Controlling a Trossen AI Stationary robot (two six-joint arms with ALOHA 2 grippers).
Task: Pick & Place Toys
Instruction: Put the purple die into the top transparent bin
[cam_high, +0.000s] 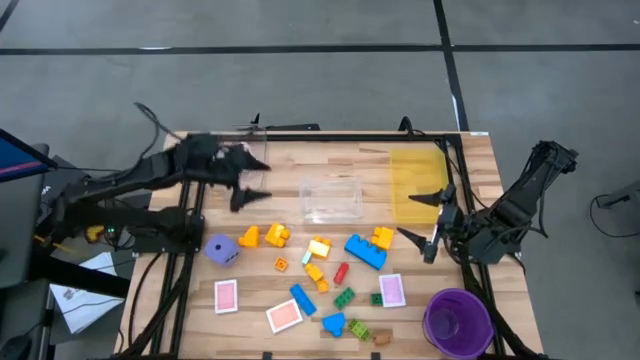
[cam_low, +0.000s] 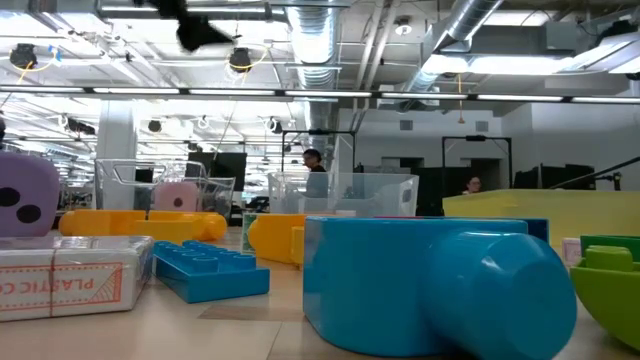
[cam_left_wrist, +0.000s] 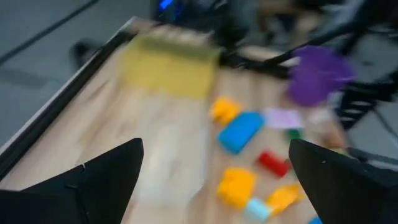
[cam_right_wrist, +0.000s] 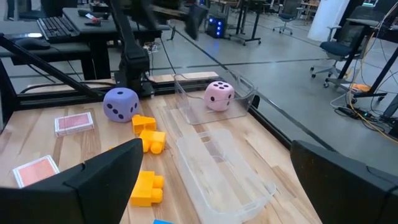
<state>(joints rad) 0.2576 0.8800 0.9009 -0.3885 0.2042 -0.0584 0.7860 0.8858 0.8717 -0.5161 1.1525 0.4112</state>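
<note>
Knobbed plastic bricks (cam_high: 365, 250) (wooden table (cam_high: 300, 165))

We look past the wooden desk (cam_high: 300, 165) onto a grey floor (cam_high: 300, 80) crossed by dark lines. Overhead run silver ducts (cam_low: 320, 40) and strip lights (cam_low: 200, 92). A keyboard (cam_right_wrist: 53, 26) and office chairs (cam_right_wrist: 345, 50) stand beyond; two people (cam_low: 314, 170) show far off.

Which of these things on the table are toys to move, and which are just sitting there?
To move: building bricks, purple die, pink die, pink-backed cards.
Just there: purple cup, clear bin, yellow bin.
</note>
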